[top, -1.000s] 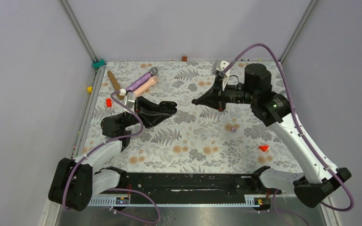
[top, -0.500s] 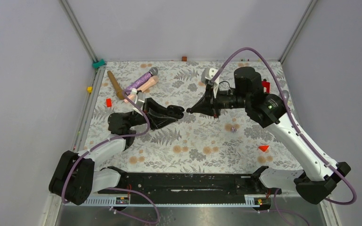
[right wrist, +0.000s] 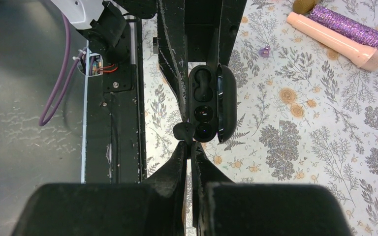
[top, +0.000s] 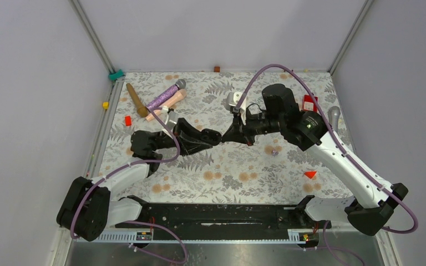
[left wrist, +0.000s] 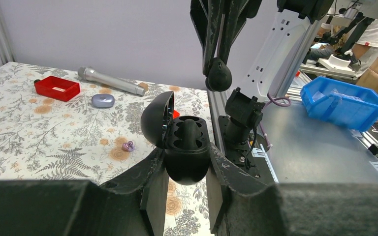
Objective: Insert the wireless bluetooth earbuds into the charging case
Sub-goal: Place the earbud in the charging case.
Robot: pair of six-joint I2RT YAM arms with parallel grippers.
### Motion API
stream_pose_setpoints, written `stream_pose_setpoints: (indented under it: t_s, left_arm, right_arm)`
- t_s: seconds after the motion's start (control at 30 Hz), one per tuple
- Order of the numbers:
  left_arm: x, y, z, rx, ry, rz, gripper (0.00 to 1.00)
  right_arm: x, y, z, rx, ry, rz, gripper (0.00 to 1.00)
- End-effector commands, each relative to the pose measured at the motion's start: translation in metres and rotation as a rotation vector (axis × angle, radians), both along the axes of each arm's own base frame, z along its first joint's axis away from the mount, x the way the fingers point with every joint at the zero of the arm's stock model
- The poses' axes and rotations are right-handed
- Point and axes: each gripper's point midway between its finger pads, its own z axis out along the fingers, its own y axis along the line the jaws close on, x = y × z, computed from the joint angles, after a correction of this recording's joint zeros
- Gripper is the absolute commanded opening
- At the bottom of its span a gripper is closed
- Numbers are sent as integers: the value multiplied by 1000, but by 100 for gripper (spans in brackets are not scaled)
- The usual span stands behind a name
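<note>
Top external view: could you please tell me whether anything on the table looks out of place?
A purple earbud lies loose on the flowered cloth, to the right of the black charging case held open in the left tool. The right tool pinches a black earbud by the case. Nothing looks spilled or damaged.

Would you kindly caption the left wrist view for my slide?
Left gripper holds the open charging case; right gripper suspends a black earbud close above it.

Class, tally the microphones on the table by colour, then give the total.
Purple microphone: 1
Pink microphone: 1
Brown microphone: 1
Grey microphone: 1
Total: 4
</note>
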Motion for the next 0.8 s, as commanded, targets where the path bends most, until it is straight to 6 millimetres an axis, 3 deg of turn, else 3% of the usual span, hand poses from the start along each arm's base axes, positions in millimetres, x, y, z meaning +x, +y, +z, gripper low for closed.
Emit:
stream_pose_setpoints:
  t_s: [0.0,0.77]
  left_arm:
    - [-5,-3,17,-13,-98,-31,0]
    - [-13,-6,15,1,-106,-74,0]
  right_arm:
    - [-1,2,12,10,-53,14,0]
    - [1,10,-14,-83,-116,22,0]
